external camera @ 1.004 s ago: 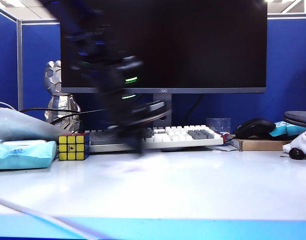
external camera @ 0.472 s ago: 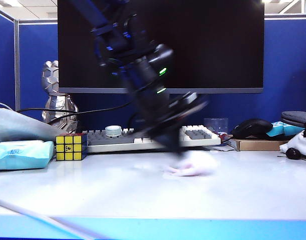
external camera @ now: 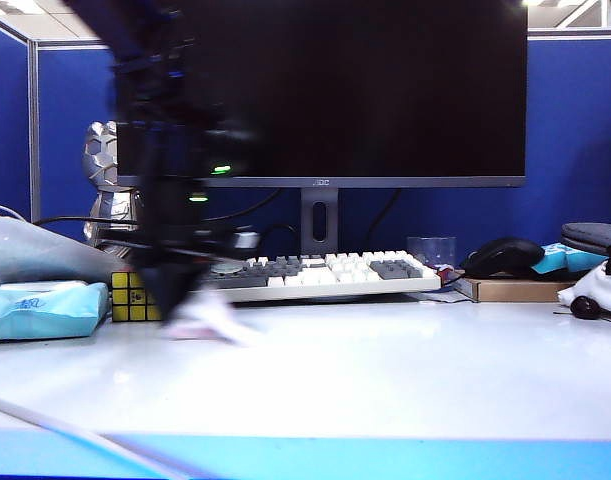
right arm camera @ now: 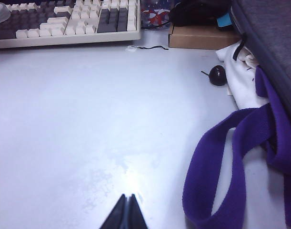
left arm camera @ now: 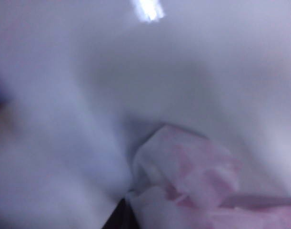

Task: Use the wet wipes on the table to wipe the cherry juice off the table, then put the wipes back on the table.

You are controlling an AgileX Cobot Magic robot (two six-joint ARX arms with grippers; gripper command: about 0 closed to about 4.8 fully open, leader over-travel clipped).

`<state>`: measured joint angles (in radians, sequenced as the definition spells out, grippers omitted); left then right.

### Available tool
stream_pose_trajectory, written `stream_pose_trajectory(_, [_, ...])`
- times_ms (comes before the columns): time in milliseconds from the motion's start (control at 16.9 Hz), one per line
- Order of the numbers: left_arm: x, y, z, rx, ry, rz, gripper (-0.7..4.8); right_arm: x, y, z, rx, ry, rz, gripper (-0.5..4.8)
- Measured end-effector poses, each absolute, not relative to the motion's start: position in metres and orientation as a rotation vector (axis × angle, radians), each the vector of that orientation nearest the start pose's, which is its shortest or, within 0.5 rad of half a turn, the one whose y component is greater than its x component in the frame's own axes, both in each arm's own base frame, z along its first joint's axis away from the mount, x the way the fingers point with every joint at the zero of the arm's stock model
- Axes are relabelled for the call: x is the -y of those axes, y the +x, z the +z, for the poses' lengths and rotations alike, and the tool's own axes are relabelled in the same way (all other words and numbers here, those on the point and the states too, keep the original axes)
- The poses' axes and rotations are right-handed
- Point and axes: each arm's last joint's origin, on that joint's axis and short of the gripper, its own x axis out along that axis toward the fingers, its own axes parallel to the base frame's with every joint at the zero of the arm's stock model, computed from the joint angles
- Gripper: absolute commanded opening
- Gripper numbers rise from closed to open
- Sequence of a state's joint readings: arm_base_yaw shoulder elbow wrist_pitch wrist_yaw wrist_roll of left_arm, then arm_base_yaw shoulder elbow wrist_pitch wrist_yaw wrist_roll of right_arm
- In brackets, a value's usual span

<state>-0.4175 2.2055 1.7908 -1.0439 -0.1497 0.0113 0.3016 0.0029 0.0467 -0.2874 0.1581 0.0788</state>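
On the white table (external camera: 405, 370), the wet wipes (external camera: 210, 322) are a blurred white lump just right of the colour cube. My left gripper (external camera: 188, 303) points down on them, its arm smeared by motion. In the left wrist view the pink-stained wet wipes (left arm camera: 193, 176) bunch against one dark fingertip (left arm camera: 117, 219), pressed to the table (left arm camera: 64, 95); the jaws are shut on them. My right gripper (right arm camera: 127, 206) hangs shut and empty over the table (right arm camera: 64, 119), above faint wet smears (right arm camera: 117, 160). No cherry juice shows clearly on the table.
A colour cube (external camera: 128, 297) and a light-blue tissue pack (external camera: 40, 310) sit at the left. The keyboard (external camera: 325, 273) and monitor stand behind. At the right are a mouse (external camera: 505, 257), white fabric with a black knob (right arm camera: 217, 75) and a purple strap (right arm camera: 231, 157).
My left arm swung right to mid-table, then swept back left with the wet wipes, ending beside the colour cube. The right arm has not moved.
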Motion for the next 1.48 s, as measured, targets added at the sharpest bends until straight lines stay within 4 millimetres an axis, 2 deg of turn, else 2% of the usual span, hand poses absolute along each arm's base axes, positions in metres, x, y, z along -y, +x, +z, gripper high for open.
stream_pose_trajectory(59, [0.166, 0.401, 0.177, -1.421, 0.413, -0.213, -0.04, -0.023, 0.089, 0.152, -0.243, 0.023, 0.133, -0.04])
stream_pose_trajectory(177, [0.163, 0.4, 0.177, -1.45, 0.409, -0.249, 1.11, -0.023, 0.089, 0.152, -0.243, 0.023, 0.133, -0.04])
stream_pose_trajectory(295, [0.164, 0.394, 0.179, -1.51, 0.335, -0.36, 1.26, -0.023, 0.089, 0.152, -0.243, 0.023, 0.133, -0.04])
stream_pose_trajectory(413, [0.175, 0.384, 0.183, -1.522, 0.328, -0.417, 1.26, -0.023, 0.089, 0.152, -0.243, 0.023, 0.134, -0.04])
stream_pose_trajectory(472, [0.178, 0.379, 0.196, -1.492, 0.324, -0.436, 1.26, -0.023, 0.089, 0.152, -0.243, 0.023, 0.134, -0.04])
stream_pose_trajectory(650, [0.169, 0.373, 0.247, -1.316, 0.263, -0.424, 1.26, -0.023, 0.089, 0.152, -0.243, 0.023, 0.134, -0.04])
stream_pose_trajectory(768, [0.165, 0.362, 0.279, -1.223, 0.238, -0.431, 1.15, -0.023, 0.089, 0.152, -0.243, 0.022, 0.134, -0.04])
stream_pose_trajectory(827, [0.163, 0.357, 0.293, -1.178, 0.222, -0.438, 0.9, -0.023, 0.089, 0.152, -0.243, 0.023, 0.134, -0.04])
stream_pose_trajectory(886, [0.161, 0.352, 0.306, -1.127, 0.206, -0.445, 0.16, -0.023, 0.089, 0.152, -0.243, 0.022, 0.134, -0.04])
stream_pose_trajectory(1004, [0.155, 0.337, 0.343, -0.982, 0.158, -0.453, -0.06, -0.023, 0.089, 0.152, -0.243, 0.023, 0.134, -0.04])
stream_pose_trajectory(1122, [0.145, 0.315, 0.382, -0.825, 0.126, -0.465, -0.06, -0.023, 0.089, 0.152, -0.243, 0.022, 0.134, -0.04])
stream_pose_trajectory(1240, [0.135, 0.297, 0.413, -0.682, 0.102, -0.466, -0.06, -0.023, 0.089, 0.152, -0.243, 0.023, 0.134, -0.04])
stream_pose_trajectory(1358, [0.119, 0.266, 0.454, -0.482, 0.081, -0.419, -0.06, -0.023, 0.089, 0.152, -0.243, 0.022, 0.134, -0.04])
stream_pose_trajectory(1476, [0.103, 0.235, 0.485, -0.312, 0.059, -0.34, -0.06, -0.023, 0.089, 0.152, -0.243, 0.023, 0.134, -0.04])
